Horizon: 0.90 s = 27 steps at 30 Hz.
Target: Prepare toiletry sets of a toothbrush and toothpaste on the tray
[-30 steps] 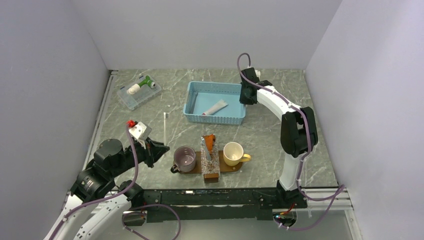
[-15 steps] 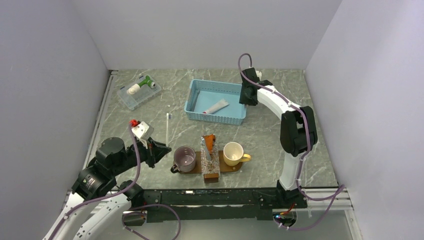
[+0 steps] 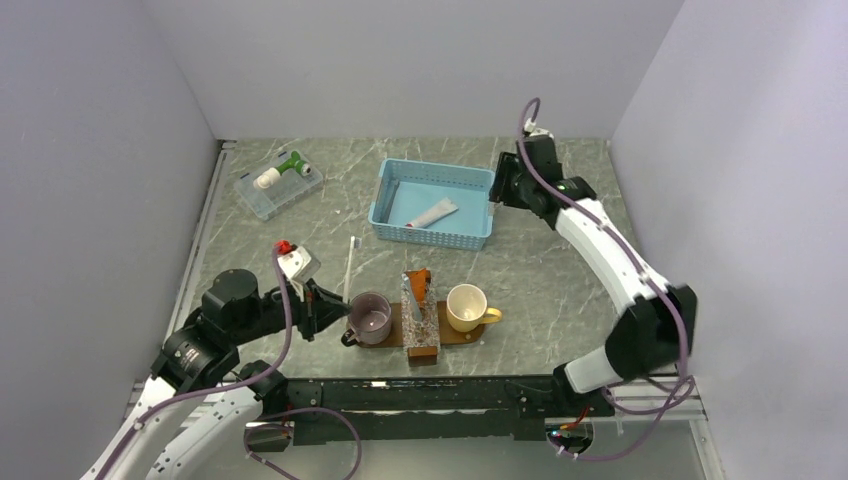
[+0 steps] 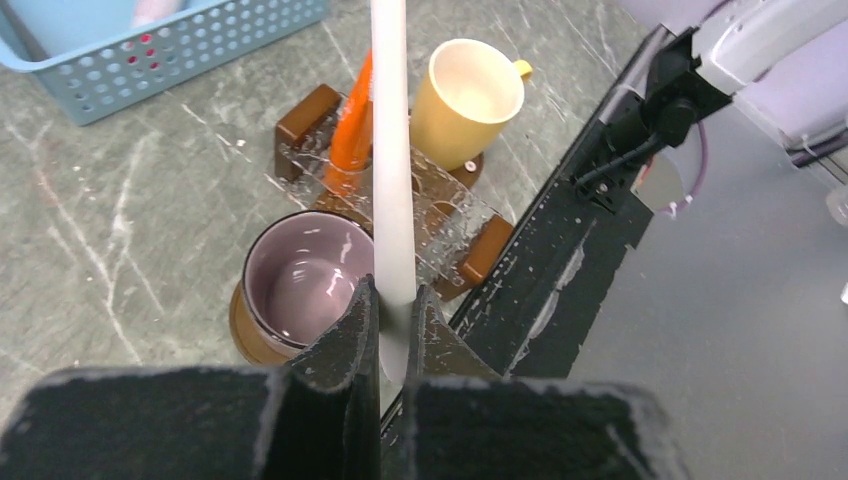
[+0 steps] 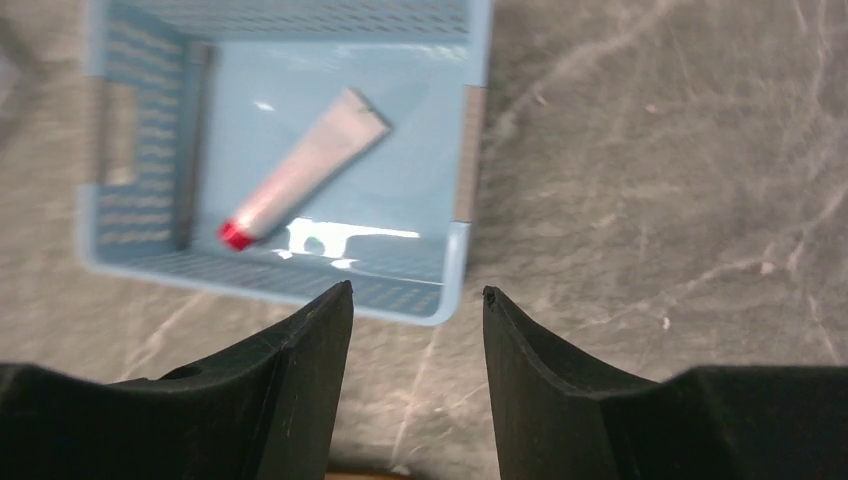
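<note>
My left gripper [image 3: 335, 305] is shut on the pale toothbrush [image 3: 350, 265], which sticks up and away from it just left of the mauve cup [image 3: 370, 318]. In the left wrist view the toothbrush handle [image 4: 390, 150] rises from the gripper [image 4: 392, 295] just right of the mauve cup [image 4: 300, 280]. The orange toothpaste [image 3: 418, 284] stands in a clear holder on the dark-brown tray [image 3: 455, 337]; it also shows in the left wrist view [image 4: 352, 140]. My right gripper [image 3: 500, 190] is open and empty above the right end of the blue basket; in its own view [image 5: 417, 292] nothing is between the jaws.
A yellow cup [image 3: 467, 305] stands on the tray's right end. The blue basket [image 3: 478, 205] holds a pale tube with a red cap [image 5: 305, 165]. A clear box [image 3: 278, 182] with a green and white item sits at the back left.
My left gripper has carried the toothbrush to the right, up to the mauve cup. My right arm has swung its elbow out right; its gripper stays by the basket's right end.
</note>
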Each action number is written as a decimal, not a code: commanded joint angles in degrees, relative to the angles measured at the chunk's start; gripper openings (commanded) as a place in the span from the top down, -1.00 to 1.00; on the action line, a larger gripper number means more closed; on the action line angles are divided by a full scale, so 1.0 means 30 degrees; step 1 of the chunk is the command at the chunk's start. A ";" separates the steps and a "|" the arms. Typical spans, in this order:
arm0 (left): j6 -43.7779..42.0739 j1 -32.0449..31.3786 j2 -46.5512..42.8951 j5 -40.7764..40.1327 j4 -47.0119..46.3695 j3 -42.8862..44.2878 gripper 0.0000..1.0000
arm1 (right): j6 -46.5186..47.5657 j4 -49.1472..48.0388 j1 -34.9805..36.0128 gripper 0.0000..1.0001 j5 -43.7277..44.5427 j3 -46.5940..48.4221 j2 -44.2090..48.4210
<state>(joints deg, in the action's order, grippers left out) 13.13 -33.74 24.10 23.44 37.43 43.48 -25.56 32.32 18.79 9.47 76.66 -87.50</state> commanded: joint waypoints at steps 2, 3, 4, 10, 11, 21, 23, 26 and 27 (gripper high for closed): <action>-0.0702 -0.0061 0.0771 0.2928 -0.1142 -0.0019 1.00 | 0.1053 -0.1170 0.0352 -0.08 -0.5427 -0.0514 0.3444; -0.0737 -0.0048 0.0846 0.3244 -0.1183 -0.0036 1.00 | 0.1186 -0.1251 0.0431 -0.09 -0.6467 -0.0580 0.3903; -0.0760 -0.0054 0.0911 0.3592 -0.1232 -0.0050 1.00 | 0.1338 -0.1342 0.0522 -0.10 -0.7608 -0.0617 0.4305; -0.0815 -0.0078 0.1271 0.5401 -0.1546 -0.0238 1.00 | 0.2113 -0.1982 0.1136 -0.15 -1.3821 -0.0741 0.6391; -0.0825 -0.0072 0.1360 0.5733 -0.1611 -0.0276 1.00 | 0.2157 -0.2118 0.1280 -0.16 -1.4489 -0.0700 0.6659; -0.0766 -0.0565 0.1978 0.7212 -0.1989 -0.0525 1.00 | 0.1740 -0.1444 0.4480 -0.24 -1.7209 0.1698 0.6318; -0.0779 -0.0803 0.2111 0.7144 -0.1911 -0.0493 1.00 | 0.1877 -0.0716 0.5318 -0.24 -1.7113 0.2589 0.5862; -0.0762 -0.1094 0.2260 0.7107 -0.1892 -0.0514 1.00 | 0.1861 0.0179 0.6256 -0.25 -1.7468 0.3773 0.5055; -0.0748 -0.1181 0.2292 0.7048 -0.1874 -0.0523 1.00 | 0.1909 0.0536 0.6516 -0.25 -1.7486 0.4178 0.4811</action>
<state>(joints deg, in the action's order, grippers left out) 11.66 -36.27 30.46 42.85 34.09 41.98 -20.58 30.55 35.55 -40.58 83.88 -71.33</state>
